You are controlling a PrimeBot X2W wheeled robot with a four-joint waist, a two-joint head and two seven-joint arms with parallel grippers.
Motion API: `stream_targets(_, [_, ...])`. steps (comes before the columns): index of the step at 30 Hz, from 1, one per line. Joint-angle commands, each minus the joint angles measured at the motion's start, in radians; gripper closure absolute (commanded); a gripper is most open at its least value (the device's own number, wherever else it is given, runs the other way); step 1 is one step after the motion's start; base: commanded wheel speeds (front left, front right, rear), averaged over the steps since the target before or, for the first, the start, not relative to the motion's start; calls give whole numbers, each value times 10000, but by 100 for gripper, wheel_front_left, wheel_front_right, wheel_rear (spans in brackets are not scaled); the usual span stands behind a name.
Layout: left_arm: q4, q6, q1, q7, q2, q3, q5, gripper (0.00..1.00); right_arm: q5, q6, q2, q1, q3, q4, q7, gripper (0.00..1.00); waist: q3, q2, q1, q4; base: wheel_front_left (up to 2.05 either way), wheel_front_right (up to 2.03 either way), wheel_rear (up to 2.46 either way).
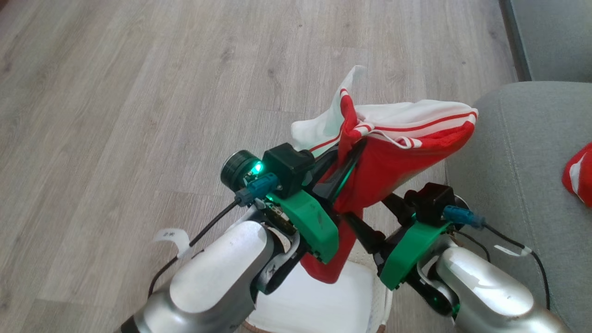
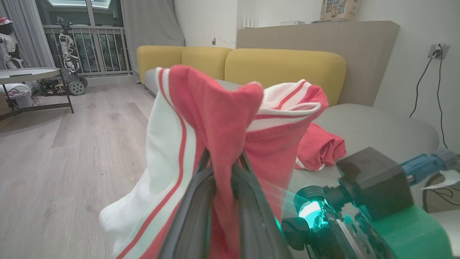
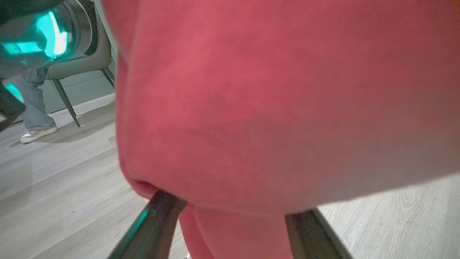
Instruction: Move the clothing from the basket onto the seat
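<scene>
**Op A:** Status, left claw?

**Op B:** The left claw (image 1: 347, 162) is narrow and clamped on a bunched fold of the garment (image 1: 393, 157). Pinching a fold, not an edge, keeps thin jersey from slipping. The rest hangs free both sides of the fingers.

**Op A:** Right claw?

**Op B:** The right claw (image 1: 370, 210) is wide and grips nothing. It sits under the hanging red part. In the right wrist view the cloth drapes between and above its fingers (image 3: 161, 212). Probable reason: to grasp the cloth and take it over from the left claw.

**Op A:** Garment pos. vs. basket?

**Op B:** It is lifted clear, above the basket (image 1: 323, 300). The lowest red tip hangs over the white bottom; can't tell if it touches. The upper part leans twd. the seat (image 1: 508, 185), over the floor (image 1: 138, 115), not yet over the cushion.

**Op A:** Anything on the seat?

**Op B:** Yes, a second garment (image 1: 580, 173) lies there, crumpled, well apart from the held one.

**Op A:** Next step, est.?

**Op B:** Close the right claw on the cloth, then open the left one and carry the cloth to the seat. Risk: the cloth falls if the left claw opens too soon. Rec.: close the right claw on the cloth first.
</scene>
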Motion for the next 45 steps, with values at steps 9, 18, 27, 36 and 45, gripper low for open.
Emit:
stream_targets(9, [-172, 23, -570, -82, 14, 335, -90, 100, -79, -2, -32, -205, -289, -530, -67, 100, 84, -1, 0, 13, 0, 0, 0])
stream_targets(18, [-73, 104, -505, -162, 92, 390, -177, 100, -35, -2, -92, -47, -480, -717, -67, 100, 70, -1, 0, -137, 0, 0, 0])
stream_targets(27, [133, 214, -340, -297, 267, 522, -289, 100, -162, -2, -246, 398, -1175, -1167, -67, 100, 54, -1, 0, -377, 0, 0, 0])
stream_targets(36, [275, 406, -61, -446, 405, 601, -381, 0, -426, -2, -483, 852, -2515, -1845, -67, 100, 99, -1, 0, -942, 0, 0, 0])
stream_targets(45, [342, 485, 196, -666, 354, 545, -462, 0, -680, -2, -761, 1127, -3722, -2512, -67, 100, 188, -1, 0, -1834, 0, 0, 0])
